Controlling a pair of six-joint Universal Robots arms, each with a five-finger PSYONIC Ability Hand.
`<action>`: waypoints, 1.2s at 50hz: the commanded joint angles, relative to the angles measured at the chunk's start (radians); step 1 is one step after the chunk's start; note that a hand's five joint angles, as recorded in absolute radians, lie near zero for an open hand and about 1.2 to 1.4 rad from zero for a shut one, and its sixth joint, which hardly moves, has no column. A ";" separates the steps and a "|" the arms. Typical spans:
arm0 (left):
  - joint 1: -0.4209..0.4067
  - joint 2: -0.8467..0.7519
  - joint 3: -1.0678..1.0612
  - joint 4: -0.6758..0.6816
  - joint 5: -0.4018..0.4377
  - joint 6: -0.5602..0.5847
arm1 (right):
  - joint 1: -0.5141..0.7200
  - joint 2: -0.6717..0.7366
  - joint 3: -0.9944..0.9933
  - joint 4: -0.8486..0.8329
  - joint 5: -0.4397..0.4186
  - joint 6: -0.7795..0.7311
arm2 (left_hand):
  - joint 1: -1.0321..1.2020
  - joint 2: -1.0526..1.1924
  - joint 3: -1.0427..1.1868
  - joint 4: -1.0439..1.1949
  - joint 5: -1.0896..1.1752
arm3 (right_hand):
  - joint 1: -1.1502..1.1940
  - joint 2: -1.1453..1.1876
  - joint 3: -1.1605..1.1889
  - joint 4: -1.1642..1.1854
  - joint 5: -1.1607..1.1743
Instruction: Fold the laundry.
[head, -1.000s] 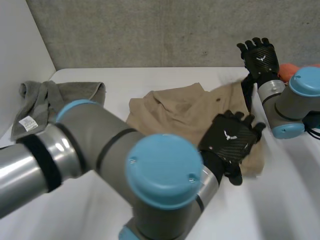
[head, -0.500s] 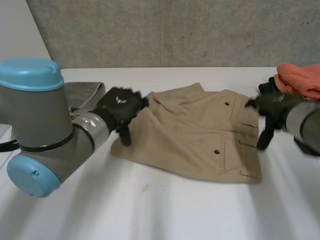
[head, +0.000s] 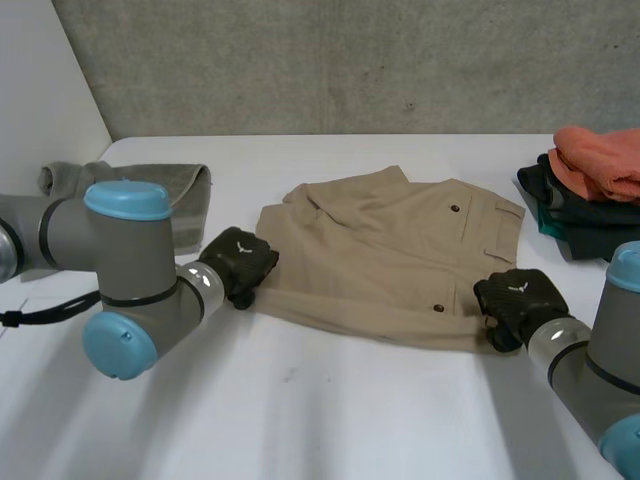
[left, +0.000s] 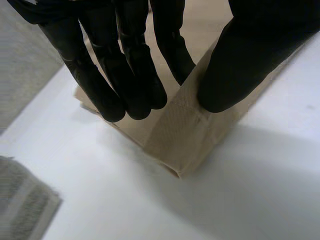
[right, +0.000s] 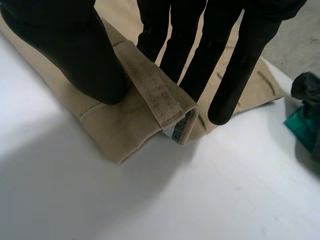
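Fingers (left: 130, 75) of left hand (head: 238, 262), right hand (head: 515, 298) pinching one khaki shorts (head: 380, 260)

No legible lettering; merely a small white winged emblem (head: 240, 253) on the backs of the black left hand (head: 238, 265) and right hand (head: 515, 298).

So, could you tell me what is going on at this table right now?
The robot is handling a pair of tan cotton shorts spread on the white table. Its left hand pinches one near corner, and its right hand pinches the other near corner, at the waistband. A grey towel lies off to the left, and an orange cloth tops a dark pile on the right.
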 joint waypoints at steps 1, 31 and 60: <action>-0.016 0.107 -0.018 0.023 0.030 -0.037 | 0.013 -0.100 -0.026 0.012 -0.016 -0.006 | 0.228 0.203 0.212 0.205 0.242 | 0.300 0.223 0.223 0.216 0.258; 0.145 0.422 0.585 -0.014 -0.053 -0.408 | 0.040 -0.185 -1.002 0.433 -0.021 0.253 | 0.228 0.203 0.212 0.205 0.242 | 0.300 0.223 0.223 0.216 0.258; 0.082 -0.116 0.685 0.101 -0.045 -0.308 | 0.103 0.343 -0.907 0.006 0.165 0.046 | -0.994 -1.019 -1.009 -1.017 -0.979 | -0.922 -0.999 -0.999 -1.005 -0.963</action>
